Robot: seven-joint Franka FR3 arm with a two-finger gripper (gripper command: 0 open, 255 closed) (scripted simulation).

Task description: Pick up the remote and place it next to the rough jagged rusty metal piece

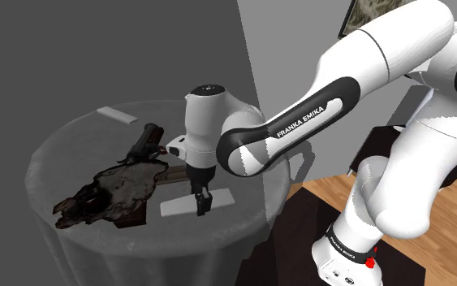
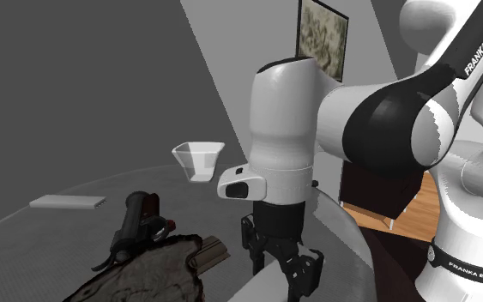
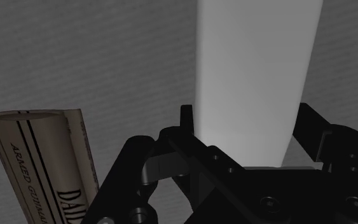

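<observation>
Gripper (image 1: 200,200): lowered over the remote, near the side of the table closest to the stand. In the wrist view the fingers are seen pressed against its two long edges, with no gap visible on either side.
Remote (image 1: 178,207): white flat slab, rendered plain. It is seen level on or just above the round grey table (image 1: 72,142); whether it is clear of the surface cannot be told.
Rusty metal piece (image 1: 109,195): jagged, dark brown, lying to the shoulder view's left of the remote. One end of the remote is just beside its edge.
Paper roll (image 3: 44,165): printed, lying close to the gripper, between the remote and the pistol-like object.
Other items: a dark pistol-like object (image 1: 147,142) is seen behind the rusty piece. A second white slab (image 1: 114,114) lies at the far edge, well apart.
Done: approach and grip are judged complete.
Left: either lift, short carry and set-down, or only release and retreat. The remote is close enough to the piece that placement may be counted as met. Which of the two applies cannot be decided from these views.
</observation>
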